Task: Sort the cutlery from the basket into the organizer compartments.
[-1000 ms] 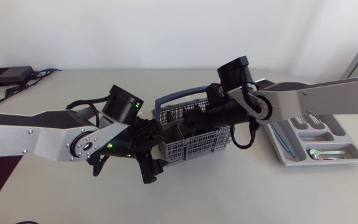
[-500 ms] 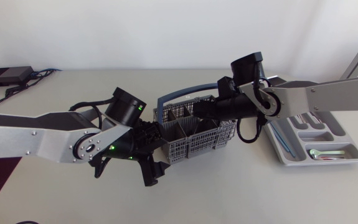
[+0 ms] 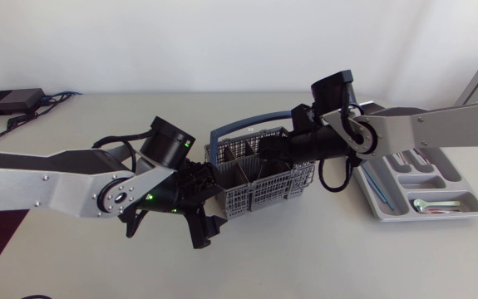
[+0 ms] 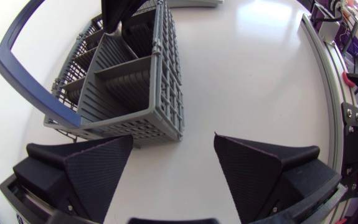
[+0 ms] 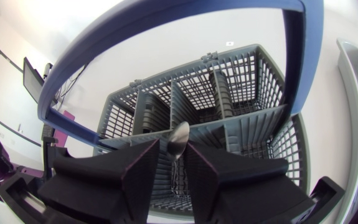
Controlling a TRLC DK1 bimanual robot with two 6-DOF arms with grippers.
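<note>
- Over the middle of the white table [image 3: 347,257], the right gripper [image 5: 174,148] is held just above a grey plastic lattice cutlery basket [image 5: 253,93] with a blue hoop handle [image 5: 166,37].
- A shiny metal spoon [image 5: 179,138] is between the right gripper's two black fingers, which are partly closed with a gap still around its stem.
- The spoon's bowl stands out just ahead of the fingertips, over the basket's inner dividers. The rest of the stem shows in the gap between the fingers.
- Beside the basket corner that faces the table's front and left edges, the left gripper [image 4: 172,138] is seen with its fingers spread wide and only bare table between them.
- One finger of the left gripper lies just beside the basket wall. Whether it touches the wall cannot be told.
- Near the table's right edge, well apart from the basket, a grey moulded organizer tray [image 3: 430,215] is set.
- A pale green spoon [image 3: 426,203] lies in the tray's compartment nearest the front edge.
- Thin blue pieces [image 3: 381,189] lie in the long compartment on the side toward the basket.
</note>
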